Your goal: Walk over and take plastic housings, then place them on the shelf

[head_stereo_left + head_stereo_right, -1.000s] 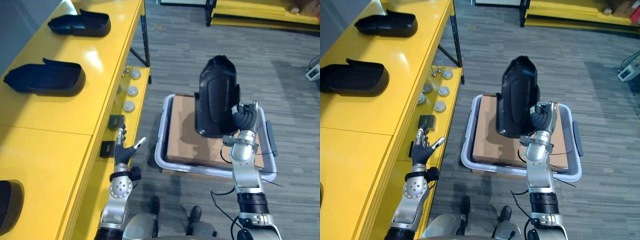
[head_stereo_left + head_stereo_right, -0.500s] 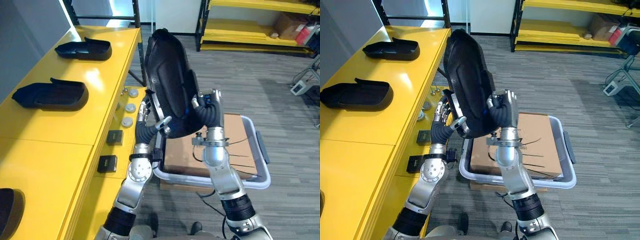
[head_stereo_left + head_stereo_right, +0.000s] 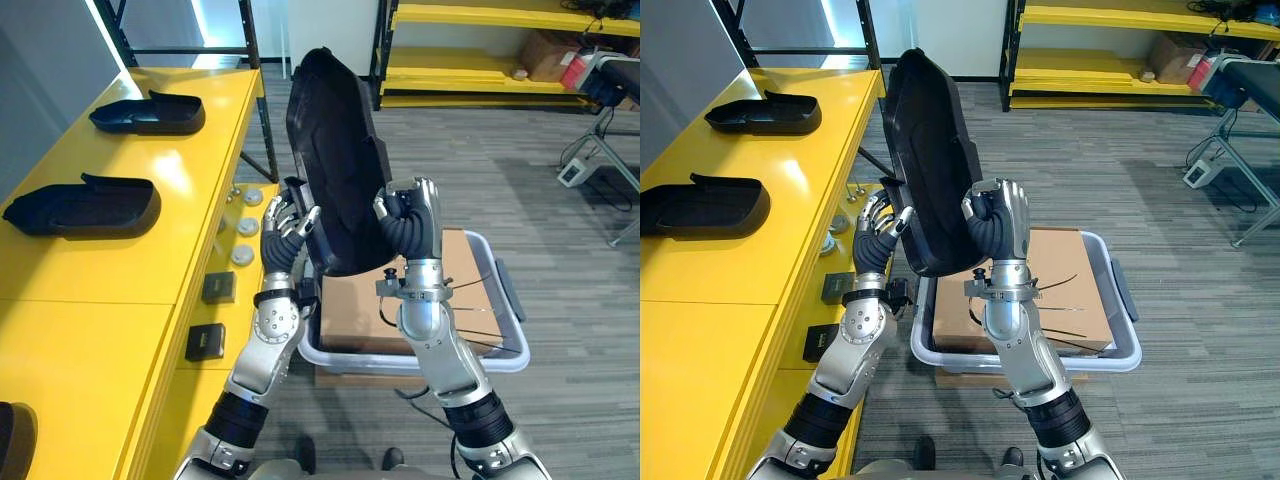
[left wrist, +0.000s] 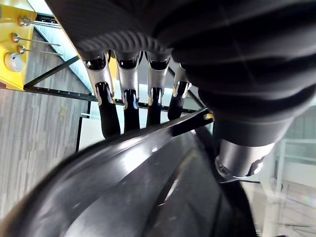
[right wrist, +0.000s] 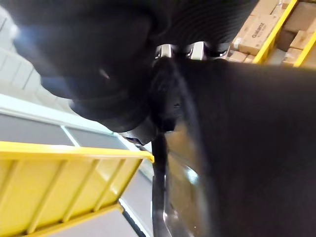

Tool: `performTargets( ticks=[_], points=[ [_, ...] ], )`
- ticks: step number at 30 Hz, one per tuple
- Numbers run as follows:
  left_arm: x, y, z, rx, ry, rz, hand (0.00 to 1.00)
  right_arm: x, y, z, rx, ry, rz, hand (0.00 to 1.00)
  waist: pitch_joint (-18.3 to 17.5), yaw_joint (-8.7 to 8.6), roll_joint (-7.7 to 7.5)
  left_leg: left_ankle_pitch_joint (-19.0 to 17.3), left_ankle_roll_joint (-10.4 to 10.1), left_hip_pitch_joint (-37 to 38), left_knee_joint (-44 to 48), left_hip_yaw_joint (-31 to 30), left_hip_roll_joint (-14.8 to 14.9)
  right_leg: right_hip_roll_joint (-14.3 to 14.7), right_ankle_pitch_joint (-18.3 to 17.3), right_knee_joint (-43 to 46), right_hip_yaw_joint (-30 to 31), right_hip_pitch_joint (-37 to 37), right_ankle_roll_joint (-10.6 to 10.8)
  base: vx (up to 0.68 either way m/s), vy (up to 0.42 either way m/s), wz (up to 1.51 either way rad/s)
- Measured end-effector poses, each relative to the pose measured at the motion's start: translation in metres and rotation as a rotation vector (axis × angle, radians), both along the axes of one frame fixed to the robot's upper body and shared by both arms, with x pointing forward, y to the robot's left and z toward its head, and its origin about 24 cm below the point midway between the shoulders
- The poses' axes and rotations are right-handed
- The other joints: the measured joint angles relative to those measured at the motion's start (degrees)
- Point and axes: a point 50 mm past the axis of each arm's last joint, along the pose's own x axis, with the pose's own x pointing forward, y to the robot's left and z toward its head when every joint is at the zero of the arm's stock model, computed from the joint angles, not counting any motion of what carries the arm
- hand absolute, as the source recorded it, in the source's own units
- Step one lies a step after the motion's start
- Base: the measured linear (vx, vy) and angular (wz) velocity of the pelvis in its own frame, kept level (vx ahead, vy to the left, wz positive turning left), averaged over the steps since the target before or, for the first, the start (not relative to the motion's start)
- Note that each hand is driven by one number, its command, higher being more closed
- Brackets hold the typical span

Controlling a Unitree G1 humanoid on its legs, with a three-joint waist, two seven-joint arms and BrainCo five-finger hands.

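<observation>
A large black plastic housing [image 3: 335, 170] stands upright in the air in front of me, above the grey tote. My right hand [image 3: 412, 228] is shut on its lower right side, fingers wrapped round the edge. My left hand [image 3: 283, 228] is at its lower left rim, fingers [image 4: 129, 101] curled over the rim and the thumb on the other face. The yellow shelf [image 3: 130, 260] runs along my left. Two more black housings [image 3: 148, 112] [image 3: 82, 205] lie on it, and the end of a third [image 3: 10, 455] shows at the near corner.
A grey tote [image 3: 505, 345] with a cardboard sheet [image 3: 470, 280] in it stands on the floor under the held housing. Small black boxes [image 3: 218, 287] and round white pieces [image 3: 245, 225] sit on the shelf's lower ledge. Yellow racks [image 3: 480, 60] with boxes stand at the back.
The housing has been lifted from just above the tote to chest height. My left hand has risen from beside the shelf and is closing on its rim. The camera has tilted up.
</observation>
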Motion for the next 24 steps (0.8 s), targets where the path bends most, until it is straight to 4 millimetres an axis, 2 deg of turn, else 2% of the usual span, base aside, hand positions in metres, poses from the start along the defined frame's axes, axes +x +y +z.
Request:
performTargets(
  ticks=[9,10,15,19,22,24],
  points=[
    [0.000,-0.001,0.000,-0.015,0.006,-0.015,1.00,-0.002,-0.008,-0.005,-0.034,-0.012,-0.011,1.00,-0.55,-0.15,-0.10,0.00,0.00,0.26,0.03,-0.02,-0.02,0.00,-0.17,0.01,-0.02,-0.03,-0.28,-0.01,0.000,0.00],
    [0.000,-0.002,0.000,-0.015,0.006,-0.017,1.00,-0.002,-0.008,-0.006,-0.031,-0.010,-0.016,0.00,-0.63,-0.14,-0.08,0.00,0.00,0.26,0.03,-0.03,-0.02,0.00,-0.16,0.01,-0.03,-0.03,-0.27,0.00,0.000,0.00],
    [0.000,-0.001,0.000,-0.007,0.009,-0.015,1.00,-0.003,-0.014,-0.009,-0.027,-0.005,-0.006,0.00,-0.71,-0.13,-0.05,0.01,0.01,0.31,0.03,-0.05,-0.03,0.00,-0.16,0.01,-0.04,0.03,-0.26,0.00,0.000,0.00],
    [0.000,0.000,0.002,0.073,-0.016,0.003,1.00,-0.002,-0.025,-0.007,-0.021,-0.007,0.018,0.00,-0.72,-0.08,-0.05,0.01,0.01,0.58,0.02,0.01,-0.01,0.00,-0.16,0.12,0.02,0.20,-0.27,0.00,0.000,0.00],
    [-0.002,0.002,0.013,0.135,-0.085,0.017,1.00,-0.003,-0.043,0.006,-0.006,-0.036,0.037,0.00,-0.72,0.04,-0.05,0.01,0.01,0.82,-0.04,0.20,0.03,0.00,-0.17,0.45,0.16,0.19,-0.27,0.00,0.000,-0.03],
    [-0.005,0.006,0.018,0.179,-0.126,0.038,1.00,-0.008,-0.065,0.028,0.063,-0.125,0.023,0.00,-0.75,0.04,-0.03,-0.01,0.00,1.15,-0.11,0.62,0.05,0.00,-0.23,0.71,0.32,0.15,-0.36,-0.01,0.002,-0.08]
  ],
)
